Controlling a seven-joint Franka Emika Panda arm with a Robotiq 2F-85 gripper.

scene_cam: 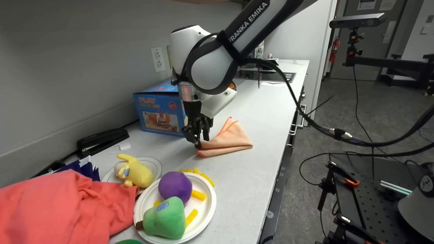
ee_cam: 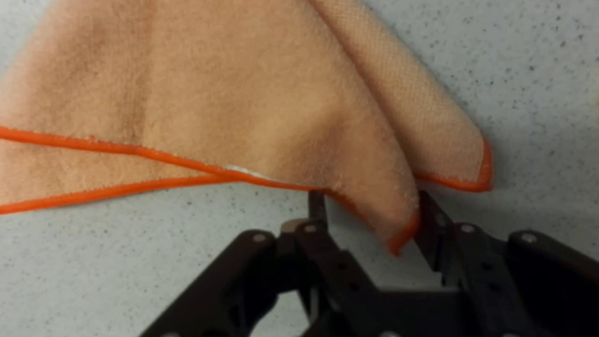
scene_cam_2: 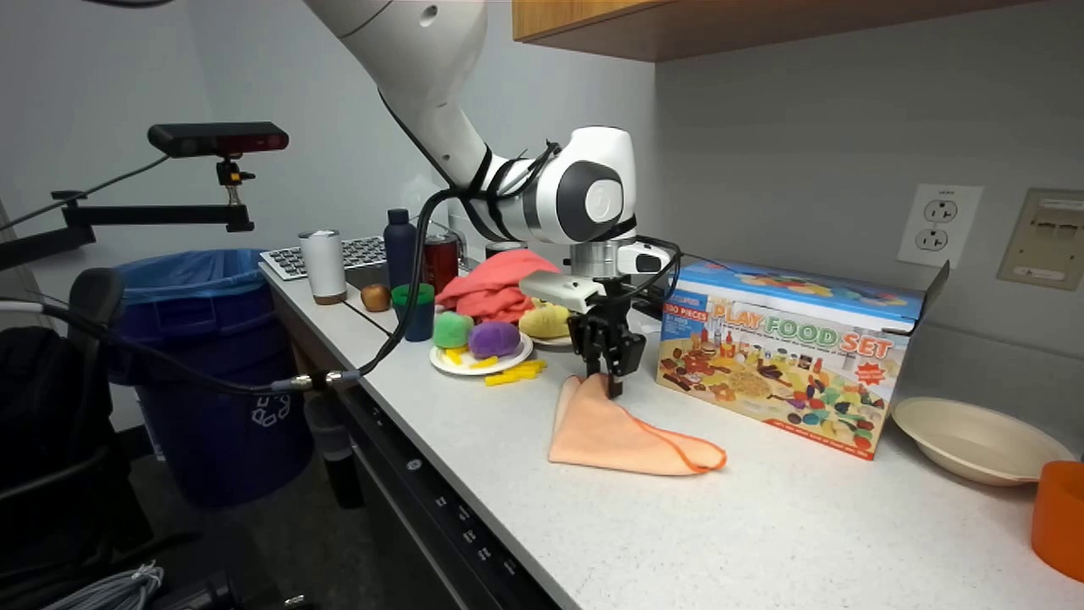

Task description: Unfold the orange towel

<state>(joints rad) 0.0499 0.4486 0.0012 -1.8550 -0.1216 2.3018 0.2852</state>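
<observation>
The towel (scene_cam: 232, 137) lies folded on the counter (scene_cam: 237, 189); at its left end in an exterior view, my gripper (ee_cam: 370, 206) has its fingers apart around a loose corner, I judge to pinch and peel the top layer. The plate (scene_cam: 206, 210), near left, and box (scene_cam: 161, 113), far left, stand apart from it, likely leaving spreading room.

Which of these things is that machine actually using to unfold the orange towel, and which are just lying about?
Part of the job:
orange towel
gripper

Just lying about:
blue play food box
white plate
purple plush toy
green toy pear
yellow plush toy
coral cloth
black stapler
beige bowl
orange cup
</observation>
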